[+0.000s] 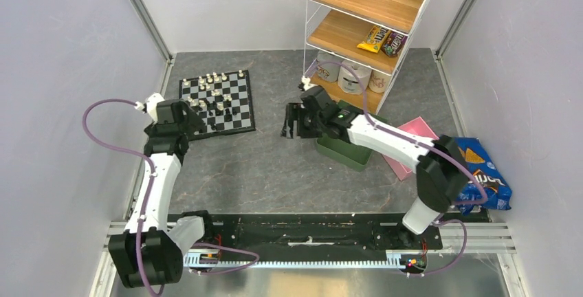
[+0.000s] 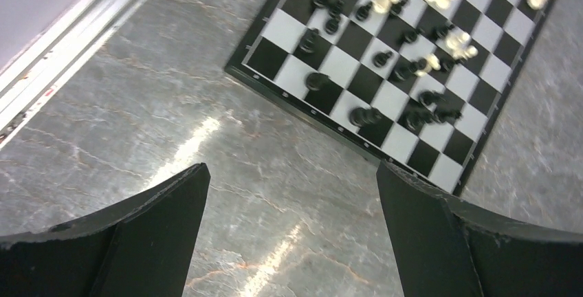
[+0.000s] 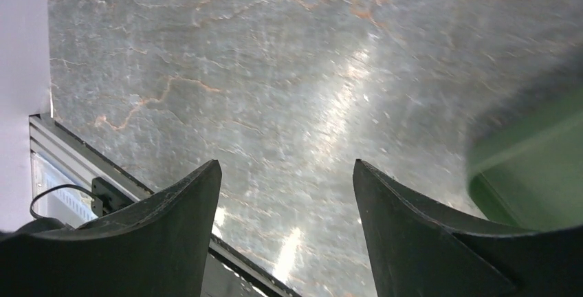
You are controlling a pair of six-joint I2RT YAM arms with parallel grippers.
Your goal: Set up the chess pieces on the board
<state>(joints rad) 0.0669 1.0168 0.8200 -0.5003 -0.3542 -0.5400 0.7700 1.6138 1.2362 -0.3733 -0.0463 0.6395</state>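
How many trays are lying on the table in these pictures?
2. The green tray lies right of the middle of the table, partly under the right arm. The pink tray lies just right of it, also partly covered by that arm. The arm may hide more.

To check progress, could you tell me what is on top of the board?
Cream and black chess pieces, scattered and unordered on the board. From overhead, the left gripper covers its near-left corner.
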